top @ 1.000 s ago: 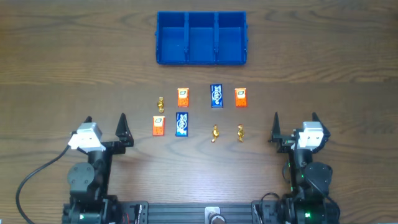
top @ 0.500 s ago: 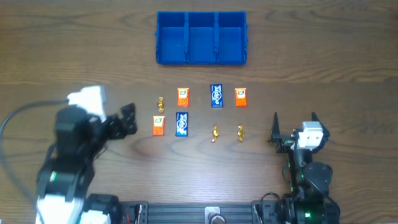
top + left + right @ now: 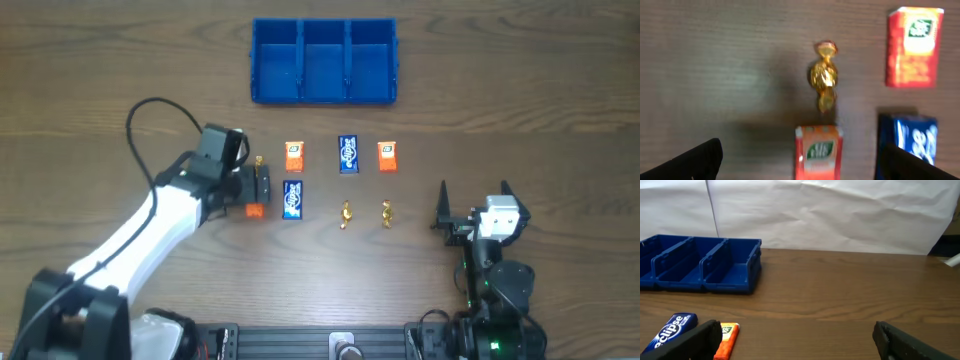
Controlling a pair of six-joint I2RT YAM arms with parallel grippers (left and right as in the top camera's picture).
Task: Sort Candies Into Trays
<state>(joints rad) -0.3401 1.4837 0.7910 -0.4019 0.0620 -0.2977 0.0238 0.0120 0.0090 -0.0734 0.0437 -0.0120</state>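
Observation:
A blue three-compartment tray (image 3: 323, 62) stands at the back of the table, with nothing visible inside it. Candies lie in two rows in front of it: orange boxes (image 3: 294, 156) (image 3: 387, 156), blue packs (image 3: 348, 154) (image 3: 292, 199) and gold-wrapped sweets (image 3: 346, 214) (image 3: 386, 212). My left gripper (image 3: 258, 188) hangs open over the left end of the rows. Its wrist view shows a third orange box (image 3: 818, 156) between the fingers and a gold sweet (image 3: 823, 75) just beyond. My right gripper (image 3: 472, 208) stays open near its base, holding nothing.
The right wrist view looks across bare wood to the tray (image 3: 700, 262), with a blue pack (image 3: 672, 330) and an orange box (image 3: 727, 332) close by. A black cable (image 3: 150, 110) loops over the left arm. A white sheet backs the table.
The left arm has swung out from its base and reached right and forward to the left end of the candy rows. The right arm and all the candies have stayed put.

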